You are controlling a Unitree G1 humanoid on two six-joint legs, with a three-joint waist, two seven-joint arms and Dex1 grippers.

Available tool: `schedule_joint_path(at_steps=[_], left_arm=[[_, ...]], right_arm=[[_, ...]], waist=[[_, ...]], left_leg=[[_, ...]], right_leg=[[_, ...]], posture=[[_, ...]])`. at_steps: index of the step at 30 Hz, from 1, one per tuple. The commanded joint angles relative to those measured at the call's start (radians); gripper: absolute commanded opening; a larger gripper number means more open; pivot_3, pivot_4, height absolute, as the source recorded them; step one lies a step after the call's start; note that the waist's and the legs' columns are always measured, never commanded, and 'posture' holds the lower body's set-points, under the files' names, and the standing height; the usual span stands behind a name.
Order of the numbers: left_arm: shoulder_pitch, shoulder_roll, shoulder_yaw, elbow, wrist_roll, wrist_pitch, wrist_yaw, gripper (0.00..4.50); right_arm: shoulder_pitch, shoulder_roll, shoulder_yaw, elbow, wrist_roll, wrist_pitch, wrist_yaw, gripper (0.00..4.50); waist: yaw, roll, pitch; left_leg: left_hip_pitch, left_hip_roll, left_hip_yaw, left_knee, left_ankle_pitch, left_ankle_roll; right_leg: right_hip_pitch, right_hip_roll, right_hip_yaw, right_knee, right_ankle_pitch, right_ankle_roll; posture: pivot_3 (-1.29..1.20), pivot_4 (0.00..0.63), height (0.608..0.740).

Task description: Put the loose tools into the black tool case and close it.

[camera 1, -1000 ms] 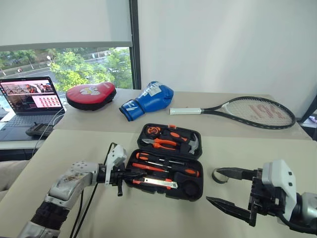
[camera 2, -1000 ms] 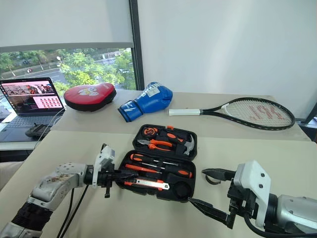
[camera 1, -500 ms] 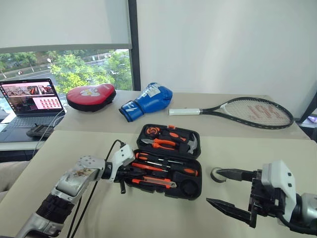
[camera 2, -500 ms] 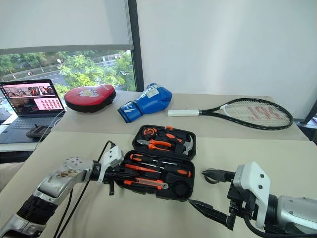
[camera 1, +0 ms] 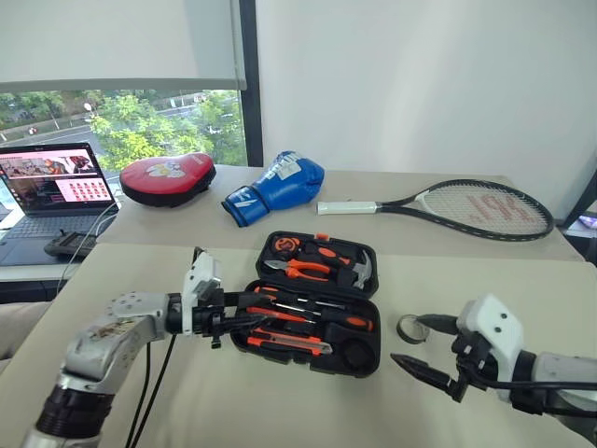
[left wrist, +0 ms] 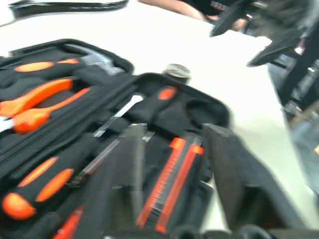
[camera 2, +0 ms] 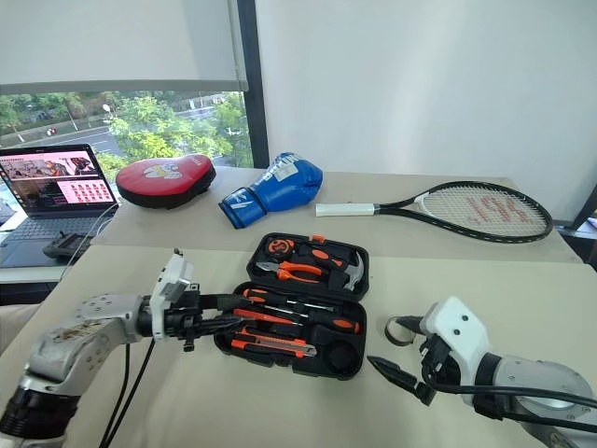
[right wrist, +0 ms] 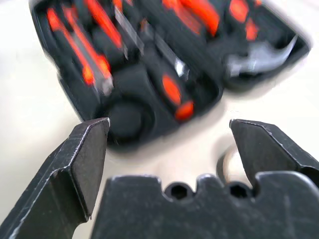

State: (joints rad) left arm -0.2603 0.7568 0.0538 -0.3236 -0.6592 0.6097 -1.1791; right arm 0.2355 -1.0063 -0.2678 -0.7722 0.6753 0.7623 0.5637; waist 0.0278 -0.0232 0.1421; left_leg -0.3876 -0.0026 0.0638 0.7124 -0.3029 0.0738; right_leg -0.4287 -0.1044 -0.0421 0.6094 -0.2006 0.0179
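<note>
The black tool case [camera 1: 366,359] lies open on the near table. Its near half holds two long screwdrivers [camera 1: 312,317] and the utility knife [camera 1: 291,344] in their slots. My left gripper [camera 1: 254,311] hovers over the case's left end, open, with nothing between its fingers [left wrist: 233,174]; the knife [left wrist: 172,184] lies below them. The small dark tape roll [camera 1: 408,329] sits on the table just right of the case. My right gripper [camera 1: 412,344] is open right beside the roll, its upper finger over it. In the right wrist view the roll [right wrist: 225,162] is partly hidden by a finger.
Orange-handled pliers [camera 1: 298,272] and a hammer [camera 1: 362,270] fill the case's far half. On the far table are a red pad [camera 1: 168,177], a blue boxing glove [camera 1: 277,183] and a tennis racket [camera 1: 471,206]; a laptop [camera 1: 51,182] is on a separate white surface to the left.
My left gripper has opened and lifted off the case's left edge. My right gripper has sunk and moved in beside the tape roll, still open.
</note>
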Motion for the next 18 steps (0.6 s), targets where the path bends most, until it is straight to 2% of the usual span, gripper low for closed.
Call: schedule_joint_path(at_steps=[1,3,8,10,18], left_arm=[[0.020,0.055,0.057,-0.116,-0.081,0.040,-0.021,3.84],[0.036,0.078,0.073,-0.152,-0.109,0.058,-0.017,4.47],[0.060,0.091,0.103,-0.216,-0.157,0.087,0.031,4.47],[0.072,0.092,0.111,-0.234,-0.165,0.091,0.048,4.47],[0.101,0.090,0.117,-0.244,-0.158,0.072,0.090,4.47]], right_arm=[[-0.112,-0.020,0.087,0.101,-0.079,0.105,-0.062,4.50],[-0.192,0.004,0.136,0.166,-0.088,0.145,-0.074,4.50],[-0.353,0.086,0.212,0.314,-0.129,0.218,-0.108,4.50],[-0.405,0.115,0.240,0.357,-0.126,0.250,-0.097,4.50],[-0.464,0.127,0.301,0.392,-0.196,0.243,-0.059,4.50]], waist=[[-0.002,0.000,0.001],[-0.003,0.000,0.002],[-0.002,0.001,0.003],[-0.006,0.001,0.004],[-0.011,0.003,0.005]], left_leg=[[0.000,0.000,0.000,0.000,0.000,0.000],[0.000,0.000,0.000,0.001,0.000,0.000],[0.001,0.000,0.000,0.000,0.000,0.000],[0.001,0.000,0.001,0.000,0.001,-0.001],[0.001,0.000,0.001,0.000,0.001,-0.001]], right_leg=[[0.000,0.000,0.000,0.000,-0.002,-0.003],[0.000,0.001,0.000,0.000,-0.002,-0.004],[0.001,0.005,0.000,0.001,-0.001,-0.003],[0.001,0.008,-0.001,0.001,0.002,0.002],[0.000,0.008,-0.001,0.001,0.002,0.002]], posture=[[0.00,0.150,0.740],[0.00,0.150,0.740],[0.00,0.150,0.740],[0.00,0.150,0.740],[0.00,0.150,0.740]])
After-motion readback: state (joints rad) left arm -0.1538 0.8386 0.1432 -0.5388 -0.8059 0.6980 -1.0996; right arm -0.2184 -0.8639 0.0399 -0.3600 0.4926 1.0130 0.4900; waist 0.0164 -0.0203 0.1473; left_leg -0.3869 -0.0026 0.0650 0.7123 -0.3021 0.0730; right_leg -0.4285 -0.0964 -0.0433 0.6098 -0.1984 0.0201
